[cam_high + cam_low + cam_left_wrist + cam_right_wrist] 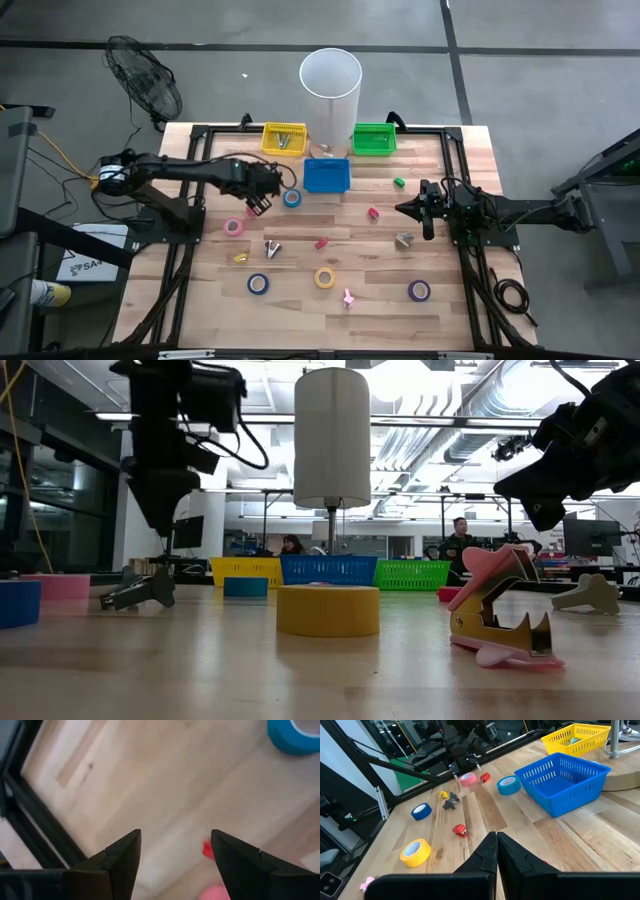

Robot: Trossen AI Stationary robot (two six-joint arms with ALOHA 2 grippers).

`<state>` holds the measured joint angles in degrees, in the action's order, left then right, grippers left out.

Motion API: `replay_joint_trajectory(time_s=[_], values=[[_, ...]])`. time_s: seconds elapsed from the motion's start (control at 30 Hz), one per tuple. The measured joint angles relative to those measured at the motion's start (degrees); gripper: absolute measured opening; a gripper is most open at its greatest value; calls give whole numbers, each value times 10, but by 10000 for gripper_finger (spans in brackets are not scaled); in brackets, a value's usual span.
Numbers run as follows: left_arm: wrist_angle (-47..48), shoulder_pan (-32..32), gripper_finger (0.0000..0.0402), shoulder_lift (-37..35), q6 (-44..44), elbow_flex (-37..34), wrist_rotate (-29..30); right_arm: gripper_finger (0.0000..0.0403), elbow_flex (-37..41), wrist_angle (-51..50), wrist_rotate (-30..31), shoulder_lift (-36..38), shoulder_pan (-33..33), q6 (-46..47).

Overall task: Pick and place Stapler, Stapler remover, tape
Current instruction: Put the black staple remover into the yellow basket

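My left gripper (pixel 259 206) hangs open above bare tabletop, pointing steeply down, nothing between its fingers (pixel 175 836). Just beyond it lie a pink tape roll (pixel 234 227), a small red stapler (pixel 207 848) and a blue tape roll (pixel 291 197). More tape rolls lie flat nearer the front: blue (pixel 258 284), yellow (pixel 325 277), purple (pixel 419 290). Staple removers rest on the wood: dark (pixel 272 248), grey (pixel 404 239), pink (pixel 500 615). My right gripper (pixel 428 214) waits shut at the right, clear of everything (pixel 496 839).
Yellow (pixel 284 138), blue (pixel 327 174) and green (pixel 374 139) baskets line the far edge beside a white cylinder on a stand (pixel 330 85). Small red (pixel 373 213) and green (pixel 398 182) pieces lie mid-table. A black frame (pixel 190 200) borders the table.
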<state>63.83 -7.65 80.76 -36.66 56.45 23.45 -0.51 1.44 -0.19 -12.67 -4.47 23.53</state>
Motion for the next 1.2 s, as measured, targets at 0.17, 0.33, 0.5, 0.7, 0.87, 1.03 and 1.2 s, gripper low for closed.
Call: replay_joint_trajectory(time_s=[0.17, 0.33, 0.5, 0.7, 0.87, 1.03, 1.2], values=[[7, 63, 234, -19, -129, -28, -1, 0, 0, 0, 0, 0, 0, 0], [-7, 140, 234, -36, -274, -62, -20, 0, 0, 0, 0, -1, 0, 0], [-50, 216, 234, -38, -377, -82, -35, 0, 0, 0, 0, -1, 0, 0], [-103, 289, 234, -36, -459, -92, -50, 0, 0, 0, 0, -1, 0, 0], [-143, 353, 234, -36, -511, -93, -50, 0, 0, 0, 0, -1, 0, 0], [-166, 404, 234, -20, -574, -93, -35, 0, 0, 0, 0, -1, 0, 0], [-215, 425, 234, 27, -616, -93, -31, 0, 0, 0, 0, -1, 0, 0]])
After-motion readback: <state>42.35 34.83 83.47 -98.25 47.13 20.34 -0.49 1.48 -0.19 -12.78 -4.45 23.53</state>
